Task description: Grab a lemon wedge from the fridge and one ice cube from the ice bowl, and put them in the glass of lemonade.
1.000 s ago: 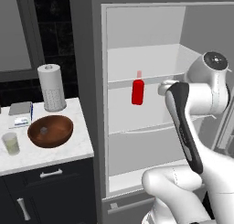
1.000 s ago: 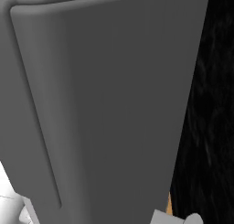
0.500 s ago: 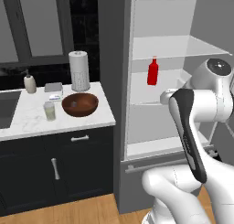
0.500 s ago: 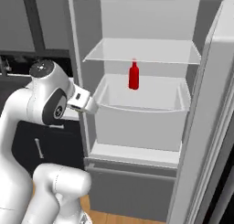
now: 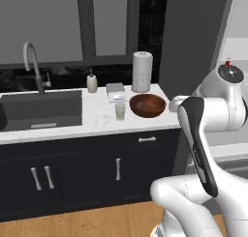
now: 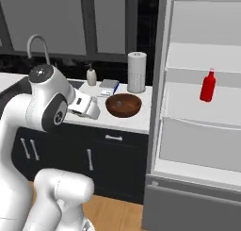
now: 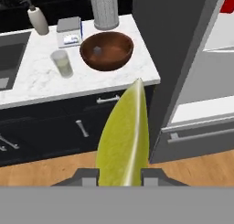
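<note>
Hand view: fingers (image 7: 89,176) clamped on lemon wedge (image 7: 124,138); apparently undelivered to glass of lemonade (image 7: 62,63), ice cube (image 7: 96,49) untouched.

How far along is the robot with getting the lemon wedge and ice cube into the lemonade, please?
The lemon wedge is out of the open fridge and clamped in the gripper. The ice cube lies in the ice bowl. Left: drop the wedge into the glass of lemonade, then fetch the cube.
</note>
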Tool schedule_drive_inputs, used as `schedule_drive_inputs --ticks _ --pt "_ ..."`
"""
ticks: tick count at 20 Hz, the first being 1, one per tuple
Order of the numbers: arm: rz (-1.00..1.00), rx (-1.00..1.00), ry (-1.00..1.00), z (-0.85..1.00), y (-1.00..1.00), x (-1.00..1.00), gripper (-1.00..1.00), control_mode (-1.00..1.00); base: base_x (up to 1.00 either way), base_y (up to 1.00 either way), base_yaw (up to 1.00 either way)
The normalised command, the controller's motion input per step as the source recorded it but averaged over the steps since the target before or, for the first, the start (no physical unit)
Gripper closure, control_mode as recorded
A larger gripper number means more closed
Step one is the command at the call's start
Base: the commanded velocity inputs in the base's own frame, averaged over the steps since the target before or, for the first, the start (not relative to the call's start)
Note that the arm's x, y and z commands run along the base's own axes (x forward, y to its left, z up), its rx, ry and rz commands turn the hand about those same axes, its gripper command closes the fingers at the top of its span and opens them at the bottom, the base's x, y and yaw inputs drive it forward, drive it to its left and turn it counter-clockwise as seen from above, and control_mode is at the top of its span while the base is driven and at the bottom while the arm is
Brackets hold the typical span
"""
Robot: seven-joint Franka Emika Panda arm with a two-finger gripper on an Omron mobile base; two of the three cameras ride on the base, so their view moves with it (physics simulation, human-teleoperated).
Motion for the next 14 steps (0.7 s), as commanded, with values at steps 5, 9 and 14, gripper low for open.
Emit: schedule_drive_inputs --ticks 5,9,14 --pt "0.0 0.0 0.0 0.0 0.0 0.0 1.0 1.0 0.97 0.71 0.01" --pt "0.0 0.0 0.0 0.0 0.0 0.0 1.0 1.0 0.9 0.08 -0.01" --pt "0.0 0.0 0.0 -0.05 0.0 0.08 1.0 -1.0 0.5 -0.04 0.0"
